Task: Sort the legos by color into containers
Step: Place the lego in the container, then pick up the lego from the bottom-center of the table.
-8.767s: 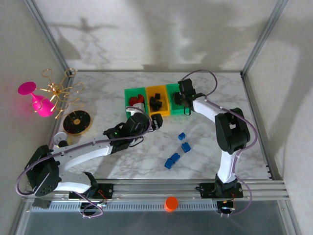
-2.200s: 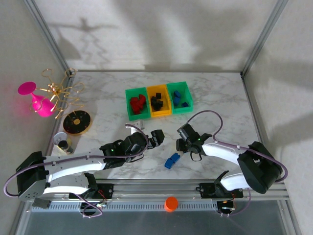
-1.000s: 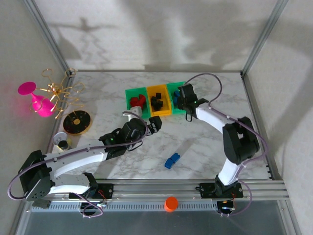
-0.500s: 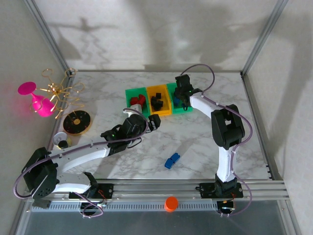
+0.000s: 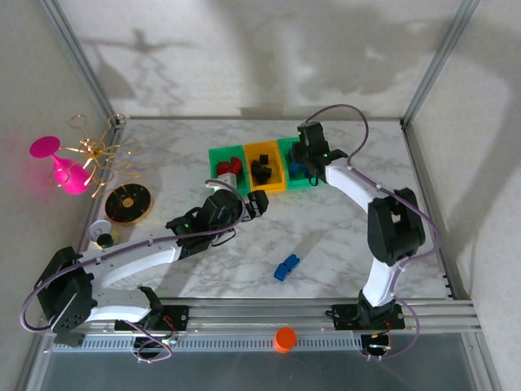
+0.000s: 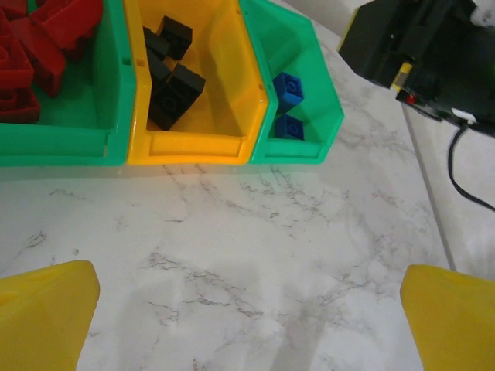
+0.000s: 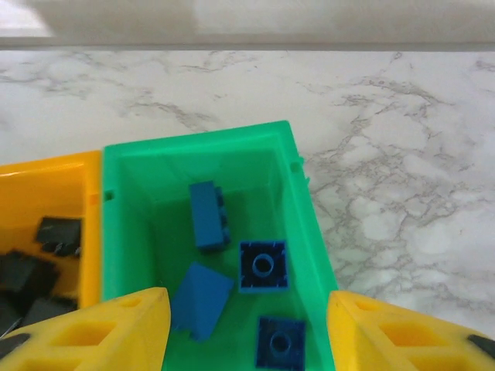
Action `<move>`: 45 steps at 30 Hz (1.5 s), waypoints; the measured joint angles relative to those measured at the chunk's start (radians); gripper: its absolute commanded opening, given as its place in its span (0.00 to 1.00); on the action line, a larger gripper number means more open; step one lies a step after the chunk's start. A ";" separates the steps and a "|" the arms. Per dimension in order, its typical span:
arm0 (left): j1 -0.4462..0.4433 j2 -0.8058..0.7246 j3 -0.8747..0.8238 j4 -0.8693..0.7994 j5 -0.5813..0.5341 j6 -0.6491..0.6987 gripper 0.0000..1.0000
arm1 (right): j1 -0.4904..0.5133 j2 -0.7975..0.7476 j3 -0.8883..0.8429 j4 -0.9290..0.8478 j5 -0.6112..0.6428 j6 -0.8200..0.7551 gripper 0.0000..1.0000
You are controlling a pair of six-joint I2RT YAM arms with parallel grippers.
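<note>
We look down on a white marbled counter (image 5: 179, 163) inside a pale-walled enclosure with metal corner posts. Toward its far side stand the containers (image 5: 262, 169), three bins joined in a row. In the top view the left-hand green bin (image 5: 216, 173) holds red legos (image 5: 229, 168), the yellow-orange bin (image 5: 272, 171) holds black legos (image 5: 260, 169), and the right-hand green bin (image 5: 286, 151) holds blue legos (image 5: 294, 169).

The right claw (image 5: 308, 165) hangs over the right-hand green bin. From its wrist camera we see its yellow fingers (image 7: 104, 332) spread wide at either side of the bin's near end, with nothing between them. Four blue legos lie on the green floor below, one of them tilted against another.

The left claw (image 5: 260, 202) hovers above bare counter just on the near side of the yellow-orange bin. Its wrist view shows the two yellow fingertips (image 6: 46, 309) far apart at the lower corners, gripping nothing, with all three bins ahead and the black body of the right arm (image 6: 418, 46) at upper right.

A small clump of loose blue legos (image 5: 285, 266) lies on the counter well apart from the bins, nearer the arm bases.

Off to the left we see a pink goblet (image 5: 62, 165), a gold wire ornament (image 5: 98, 148) and a black-and-gold dish (image 5: 129, 204). An orange cap (image 5: 284, 338) sits on the front rail.
</note>
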 measured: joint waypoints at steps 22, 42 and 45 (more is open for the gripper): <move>-0.194 -0.169 -0.159 -0.047 -0.061 -0.134 1.00 | 0.276 -0.422 -0.507 -0.122 -0.095 0.234 0.70; -0.233 -0.167 -0.187 -0.051 -0.116 -0.181 0.99 | 0.534 -0.485 -0.673 -0.254 -0.061 0.700 0.81; -0.233 -0.167 -0.187 -0.057 -0.120 -0.181 1.00 | 0.564 -0.470 -0.685 -0.266 -0.050 0.801 0.80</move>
